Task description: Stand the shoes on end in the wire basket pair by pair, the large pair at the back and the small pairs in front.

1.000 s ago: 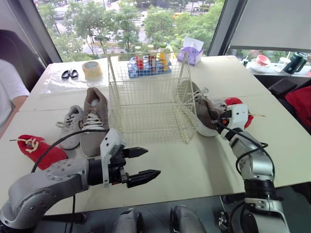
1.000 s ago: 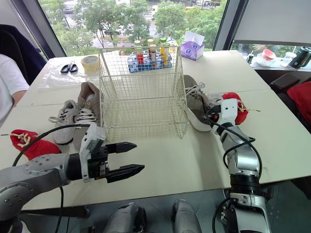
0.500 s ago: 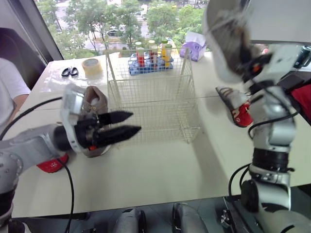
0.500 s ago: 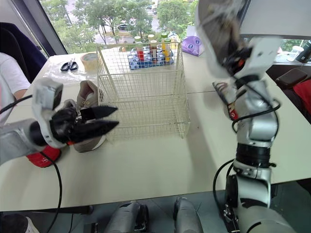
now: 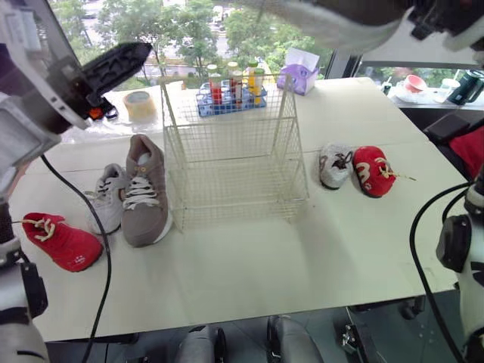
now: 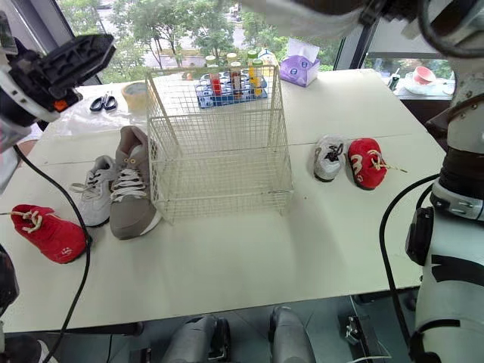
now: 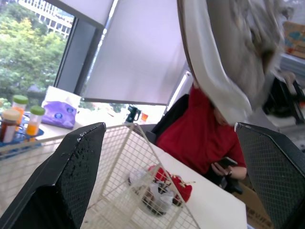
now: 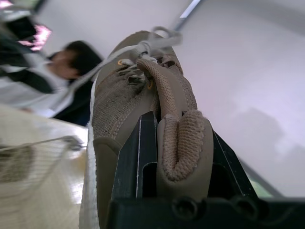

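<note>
The white wire basket [image 5: 234, 151] stands mid-table with nothing in it. My right gripper [image 6: 386, 9] is raised high above it, shut on the heel collar of a large taupe shoe [image 5: 340, 19]; its fingers [image 8: 138, 162] clamp the collar. The matching taupe shoe [image 5: 146, 193] lies left of the basket beside a small grey shoe [image 5: 110, 198] and a small red shoe [image 5: 60, 240]. Right of the basket lie another small grey shoe [image 5: 333, 165] and a red one [image 5: 372, 170]. My left gripper [image 5: 121, 59] is lifted at the far left, open and holding nothing.
Behind the basket stand a blue rack of bottles [image 5: 231, 87], a tape roll [image 5: 142, 106], scissors [image 6: 104, 103] and a purple tissue box [image 5: 296, 76]. A person in red [image 7: 200, 138] sits beyond the table's right side. Bare tabletop [image 5: 249, 257] lies in front of the basket.
My right gripper took the large taupe shoe off the table right of the basket and raised it high overhead. My left gripper rose from the table's front to the upper left.
</note>
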Action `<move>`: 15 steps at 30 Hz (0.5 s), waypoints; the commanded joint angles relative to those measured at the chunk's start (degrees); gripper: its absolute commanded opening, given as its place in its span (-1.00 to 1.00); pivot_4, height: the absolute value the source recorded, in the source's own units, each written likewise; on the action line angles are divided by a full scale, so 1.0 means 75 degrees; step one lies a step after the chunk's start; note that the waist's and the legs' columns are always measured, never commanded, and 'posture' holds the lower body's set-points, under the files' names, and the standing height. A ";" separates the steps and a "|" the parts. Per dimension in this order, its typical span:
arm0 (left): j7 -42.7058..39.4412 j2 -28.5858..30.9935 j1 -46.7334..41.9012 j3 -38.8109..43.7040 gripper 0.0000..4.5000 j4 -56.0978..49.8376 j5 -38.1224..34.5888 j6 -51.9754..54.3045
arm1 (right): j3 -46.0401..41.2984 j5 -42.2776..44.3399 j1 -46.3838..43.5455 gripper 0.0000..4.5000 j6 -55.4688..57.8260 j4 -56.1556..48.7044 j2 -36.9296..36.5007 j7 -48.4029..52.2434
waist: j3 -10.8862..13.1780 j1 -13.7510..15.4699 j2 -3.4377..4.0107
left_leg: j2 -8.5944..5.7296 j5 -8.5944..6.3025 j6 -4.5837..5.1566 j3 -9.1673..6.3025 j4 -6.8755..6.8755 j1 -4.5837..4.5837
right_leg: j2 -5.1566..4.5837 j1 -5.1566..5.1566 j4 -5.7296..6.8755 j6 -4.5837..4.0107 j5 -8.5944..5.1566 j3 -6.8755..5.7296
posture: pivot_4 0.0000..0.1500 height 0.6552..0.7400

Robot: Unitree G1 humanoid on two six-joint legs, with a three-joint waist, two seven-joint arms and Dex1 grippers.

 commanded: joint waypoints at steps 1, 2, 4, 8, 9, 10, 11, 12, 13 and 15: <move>-0.0209 -0.0054 -0.0439 0.0429 1.00 0.0277 0.0027 0.0219 | -0.0146 0.0290 -0.0166 -0.87 0.0114 -0.0511 -0.0002 0.0138 | 0.0007 0.0013 -0.0012 | 0.0002 -0.0001 0.0001 -0.0001 0.0001 -0.0002 | -0.0006 -0.0001 0.0000 0.0000 0.0000 0.0000 | 1.00 1.00; -0.0282 -0.0067 -0.0526 0.0480 1.00 0.0334 0.0008 0.0324 | -0.0103 0.0310 -0.0129 -0.87 0.0138 -0.0592 0.0020 0.0192 | 0.0011 0.0009 -0.0020 | 0.0001 -0.0001 0.0002 -0.0002 0.0001 -0.0005 | -0.0011 -0.0002 0.0001 0.0000 0.0000 -0.0001 | 1.00 1.00; -0.0436 -0.0090 -0.0700 0.0569 1.00 0.0408 -0.0075 0.0583 | -0.0026 0.0284 -0.0014 -0.87 0.0122 -0.0708 0.0031 0.0318 | 0.0015 0.0000 -0.0038 | 0.0001 -0.0001 0.0002 -0.0001 0.0001 -0.0011 | -0.0013 -0.0007 0.0001 0.0001 0.0000 -0.0001 | 1.00 1.00; -0.0900 -0.0004 -0.1029 0.0574 1.00 0.0694 0.0188 0.0934 | 0.0057 0.0321 0.0152 -0.87 0.0097 -0.0899 0.0059 0.0591 | 0.0016 -0.0008 -0.0042 | -0.0001 -0.0001 0.0002 -0.0001 0.0001 -0.0017 | -0.0013 -0.0008 0.0002 0.0003 0.0001 -0.0004 | 1.00 1.00; -0.1074 0.0040 -0.1105 0.0509 1.00 0.0780 0.0352 0.0987 | 0.0068 0.0383 0.0186 -0.87 0.0149 -0.0971 0.0068 0.0652 | 0.0016 -0.0009 -0.0042 | -0.0002 -0.0001 0.0002 0.0000 0.0000 -0.0017 | -0.0013 -0.0009 0.0001 0.0003 0.0001 -0.0005 | 1.00 1.00; -0.1265 0.0084 -0.1187 0.0421 1.00 0.0873 0.0541 0.1036 | 0.0084 0.0396 0.0209 -0.87 0.0158 -0.1039 0.0078 0.0689 | 0.0016 -0.0010 -0.0042 | -0.0004 -0.0001 0.0002 0.0001 0.0001 -0.0017 | -0.0013 -0.0012 0.0001 0.0003 0.0001 -0.0004 | 1.00 1.00; -0.1504 0.0119 -0.1295 0.0308 1.00 0.0978 0.0755 0.1080 | 0.0101 0.0432 0.0233 -0.87 0.0171 -0.1116 0.0085 0.0757 | 0.0016 -0.0011 -0.0042 | -0.0005 -0.0001 0.0001 0.0002 0.0001 -0.0017 | -0.0012 -0.0014 0.0002 0.0003 0.0001 -0.0005 | 1.00 1.00; -0.1743 0.0147 -0.1424 0.0202 1.00 0.1124 0.0953 0.1146 | 0.0117 0.0469 0.0249 -0.87 0.0204 -0.1181 0.0102 0.0798 | 0.0016 -0.0009 -0.0043 | -0.0008 0.0000 0.0001 0.0004 0.0001 -0.0016 | -0.0011 -0.0016 0.0003 0.0003 0.0000 -0.0005 | 1.00 1.00; -0.1997 0.0184 -0.1554 0.0089 1.00 0.1271 0.1158 0.1213 | 0.0127 0.0474 0.0259 -0.87 0.0209 -0.1220 0.0113 0.0827 | 0.0016 -0.0010 -0.0043 | -0.0008 0.0001 -0.0001 0.0003 0.0001 -0.0016 | -0.0009 -0.0017 0.0004 0.0003 0.0001 -0.0006 | 1.00 1.00; -0.2671 0.0325 -0.1711 -0.0179 1.00 0.1443 0.1551 0.1409 | 0.0172 0.0447 0.0251 -0.87 0.0195 -0.1249 0.0133 0.0884 | 0.0015 -0.0015 -0.0043 | -0.0008 0.0002 -0.0004 0.0003 0.0001 -0.0016 | -0.0006 -0.0017 0.0004 0.0003 0.0000 -0.0008 | 1.00 1.00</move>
